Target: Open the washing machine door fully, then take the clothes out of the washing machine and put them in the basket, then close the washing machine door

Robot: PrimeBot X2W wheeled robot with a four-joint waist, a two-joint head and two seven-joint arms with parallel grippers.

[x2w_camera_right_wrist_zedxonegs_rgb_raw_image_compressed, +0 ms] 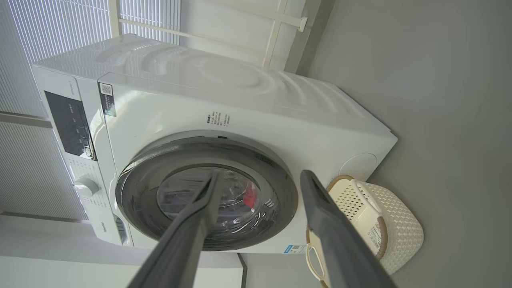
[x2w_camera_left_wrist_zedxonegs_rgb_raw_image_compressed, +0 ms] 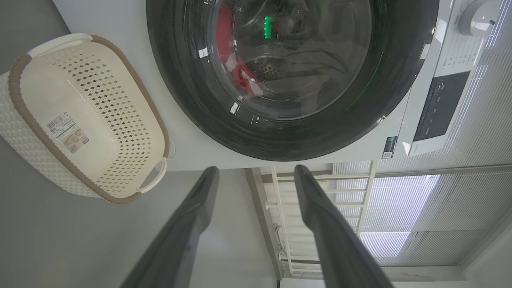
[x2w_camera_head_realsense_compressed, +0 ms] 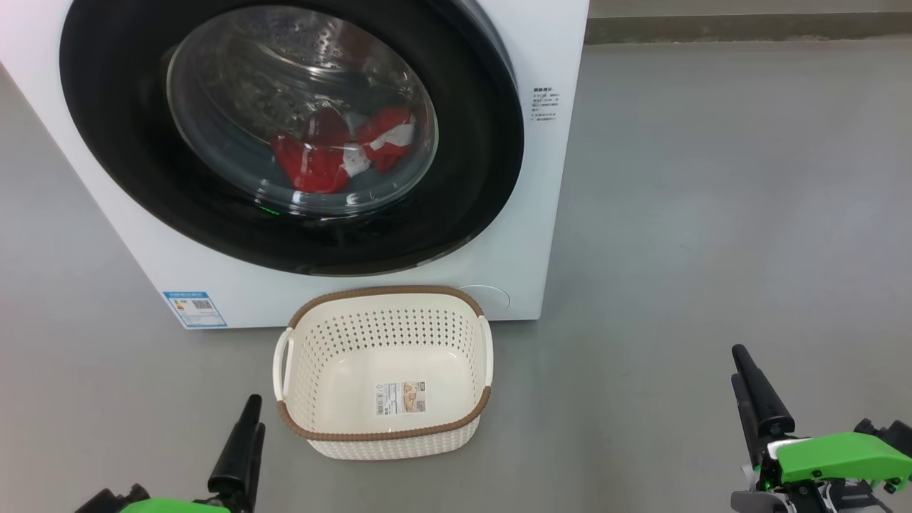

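While the washing machine door (x2w_camera_head_realsense_compressed: 299, 85) sits closed against the front of the washing machine (x2w_camera_head_realsense_compressed: 548, 178), the clothes (x2w_camera_head_realsense_compressed: 335, 153) lie inside the drum. They form a red heap with white bands, seen through the door's clear glass, low in the machine and slightly toward its right side. The basket (x2w_camera_head_realsense_compressed: 388, 291) stands on the grey floor (x2w_camera_head_realsense_compressed: 712, 214) just in front of the machine, below the door's lower edge, with a sticker (x2w_camera_head_realsense_compressed: 401, 397) showing on its bottom. Whether its rear rim touches the white front panel cannot be told. A blue label (x2w_camera_head_realsense_compressed: 194, 308) marks the machine's lower left corner and a round cover (x2w_camera_head_realsense_compressed: 491, 296) its lower right.

The left gripper (x2w_camera_left_wrist_zedxonegs_rgb_raw_image_compressed: 256, 170) hangs in front of the machine, farther from it than the basket and toward its left side. Its two dark fingers are spread apart with nothing between them and point at the machine. The right gripper (x2w_camera_right_wrist_zedxonegs_rgb_raw_image_compressed: 261, 174) hangs out past the machine's right edge, also well back from its front. Its fingers are likewise parted and hold nothing.

Door and clothes lie ahead of both grippers, well apart from their fingertips. Along the left gripper's line of sight the door's black rim spans the space beyond the tips, with the basket off to one side. Along the right gripper's, one finger overlaps the door glass and the other overlaps the basket.
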